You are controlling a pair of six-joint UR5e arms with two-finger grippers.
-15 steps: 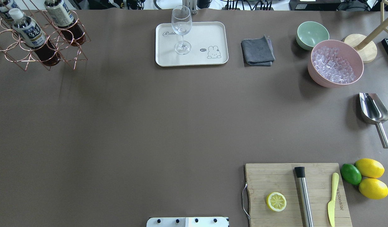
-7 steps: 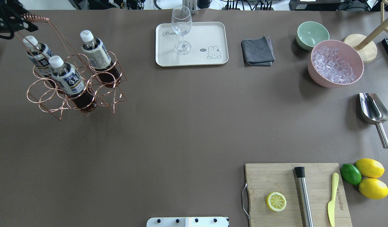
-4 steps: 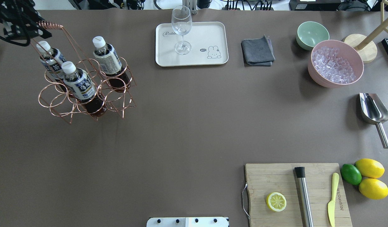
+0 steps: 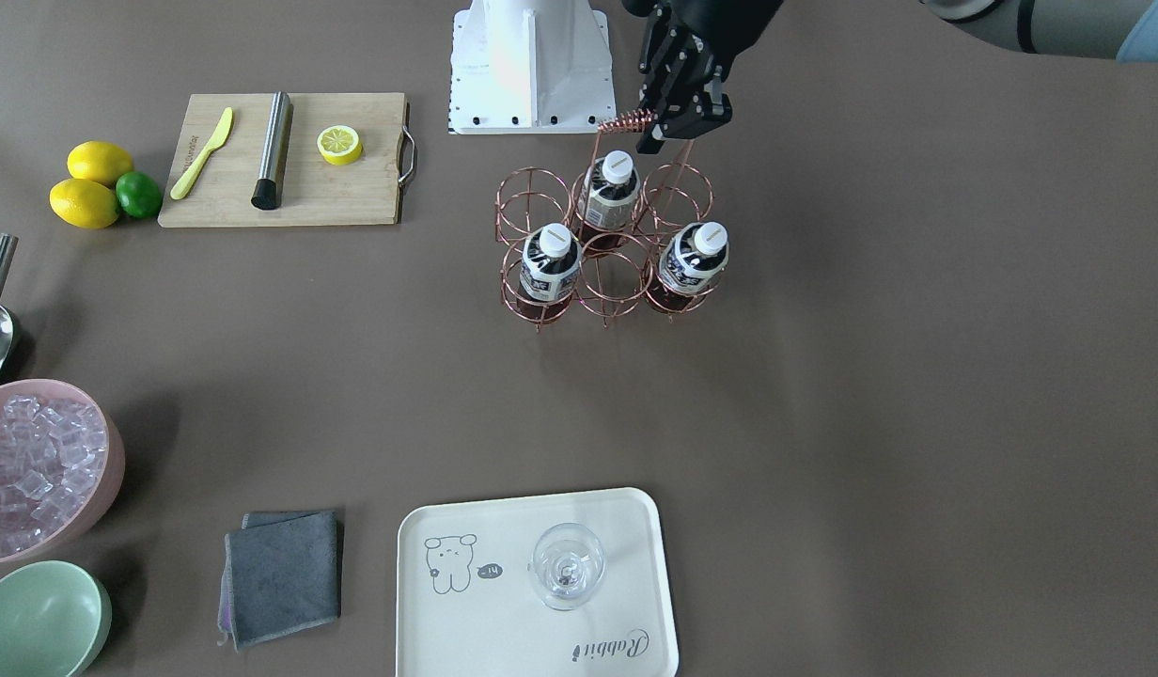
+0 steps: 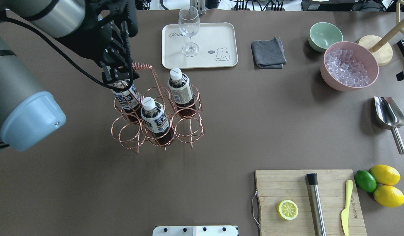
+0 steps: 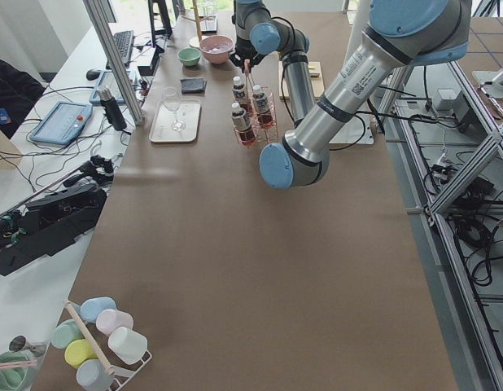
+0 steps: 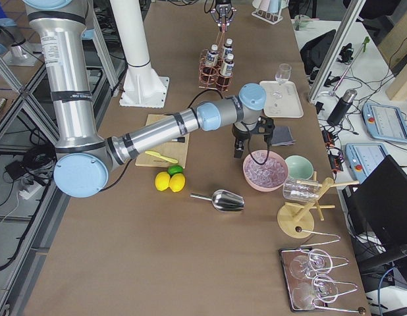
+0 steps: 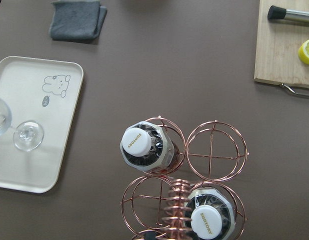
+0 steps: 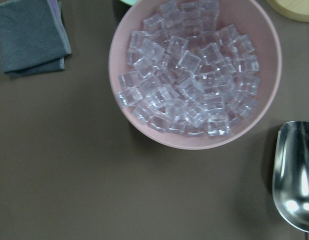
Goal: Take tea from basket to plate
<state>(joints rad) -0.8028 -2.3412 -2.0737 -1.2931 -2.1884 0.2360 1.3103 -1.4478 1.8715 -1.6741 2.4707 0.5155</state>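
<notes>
**Three tea bottles upright in a held basket, plate at 1 o'clock**

Three small clear plastic tea bottles stand upright in a copper wire basket of six rings. Their long axes are vertical and their white screw caps point up. In the overhead view the far row holds the 9 o'clock tea bottle and the 3 o'clock tea bottle in its end rings. The near-row tea bottle fills the middle ring. Each shows dark brown tea below a white-and-blue printed label. The left wrist view, looking straight down, reads "SUNTORY" on two caps.

The left end effector is closed narrow on the basket's coiled handle and hides the 9 o'clock bottle's cap from overhead. Whether the basket touches the brown surface I cannot tell.

The cream-white rectangular plate, with a drawn animal and "Rabbit" script, lies at about 1 o'clock from the basket, well apart. A clear wine glass stands on its 9 o'clock half. A folded dark grey cloth sits at the plate's 3 o'clock. Farther along is a pink bowl of ice cubes, with a pale green bowl just beside it at 11 o'clock.

The right end effector hangs by that pink bowl; it stands wide open. A steel scoop lies at the bowl's 5 o'clock.

A wooden cutting board, at 4 o'clock from the basket, carries a lemon half, a steel muddler and a yellow knife.
</notes>
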